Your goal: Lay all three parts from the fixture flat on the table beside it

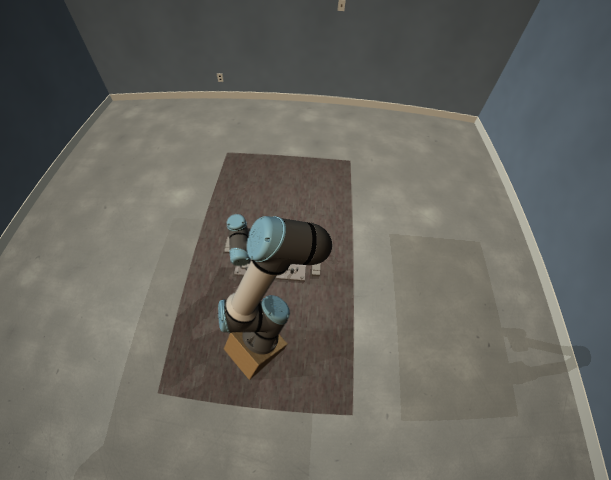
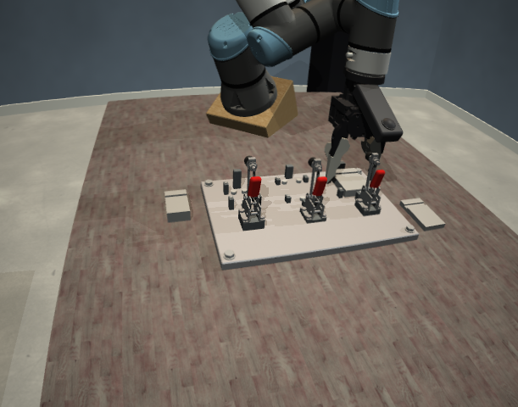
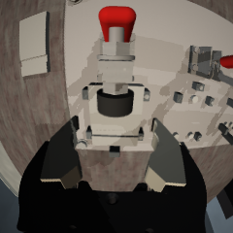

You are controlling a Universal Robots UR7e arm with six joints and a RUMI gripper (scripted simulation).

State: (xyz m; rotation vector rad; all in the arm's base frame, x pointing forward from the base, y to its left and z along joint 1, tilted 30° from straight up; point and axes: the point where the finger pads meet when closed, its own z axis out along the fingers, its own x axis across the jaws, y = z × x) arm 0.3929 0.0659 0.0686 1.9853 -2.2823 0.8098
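The brown wood-look surface lies between blue-grey walls; the gripper is partly open, holding nothing.

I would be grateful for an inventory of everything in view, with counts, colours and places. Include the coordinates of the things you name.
fixture plate (image 2: 311,242) (image 3: 160,29): one, pale, on the brown surface
toggle clamps: three, grey with red handles, on the plate
parts: three, pale; one in the fixture (image 2: 352,182) (image 3: 133,116), one beside each short end
small blocks and pins: several, dark and pale, on the plate
wall outlets: two, beige, back wall
pedestal (image 1: 240,356) (image 2: 236,125): one, orange-brown, under the arm
arm: one, black, blue and pale, over the plate
gripper (image 2: 353,168) (image 3: 115,117): one, black, open, above the fixture's edge
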